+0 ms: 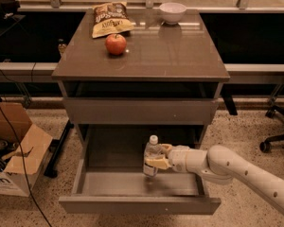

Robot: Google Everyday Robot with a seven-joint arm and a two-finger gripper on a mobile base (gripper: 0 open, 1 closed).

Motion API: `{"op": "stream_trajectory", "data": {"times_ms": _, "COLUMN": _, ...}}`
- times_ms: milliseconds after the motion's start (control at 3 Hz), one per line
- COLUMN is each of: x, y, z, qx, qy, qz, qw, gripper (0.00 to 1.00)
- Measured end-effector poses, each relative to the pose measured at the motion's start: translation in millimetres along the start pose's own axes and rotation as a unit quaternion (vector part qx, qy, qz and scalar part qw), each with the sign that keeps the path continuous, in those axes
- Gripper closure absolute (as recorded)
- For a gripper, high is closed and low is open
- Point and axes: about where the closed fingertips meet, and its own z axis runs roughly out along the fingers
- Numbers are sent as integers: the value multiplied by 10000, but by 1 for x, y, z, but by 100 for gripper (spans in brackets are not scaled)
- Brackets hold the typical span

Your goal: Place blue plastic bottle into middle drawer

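So the gripper (155, 158) reaches in from about 4 o'clock on that fat white arm and is down inside the open middle drawer (132, 206), with its tan fingers (156, 163) clamped around the waist of the blue plastic bottle (152, 150). The bottle is upright, cap at 12 o'clock, a bit toward 3 o'clock of the drawer's middle. My guess is the side grip at mid-height is there to keep it vertical so it can be stood on the drawer floor rather than dropped. I can't tell if its base is touching the floor or hanging just above it. I'd call this the tail end of the job, with only the let-go and pull-out left. Room-wise, the tight edge is the closed drawer front (139, 110) overhanging at 12 o'clock, so the cap sits near its lower lip, and lifting straight up looks risky. The drawer's right wall is near the wrist at 3 o'clock, while the 9 o'clock half of the box is open. The apple (116, 44), chip bag (111, 19) and white bowl (173, 12) up on the cabinet top (180, 56) are well apart from all this.
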Motion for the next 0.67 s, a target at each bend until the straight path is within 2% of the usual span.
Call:
{"op": "stream_trajectory", "data": {"times_ms": 333, "x": 19, "y": -1, "z": 15, "qx": -16, "qy": -32, "qz": 13, "qw": 10000, "gripper": 100}}
{"op": "stream_trajectory", "data": {"times_ms": 667, "x": 42, "y": -5, "z": 29, "qx": 127, "qy": -58, "qz": 110, "qw": 9998, "gripper": 73}}
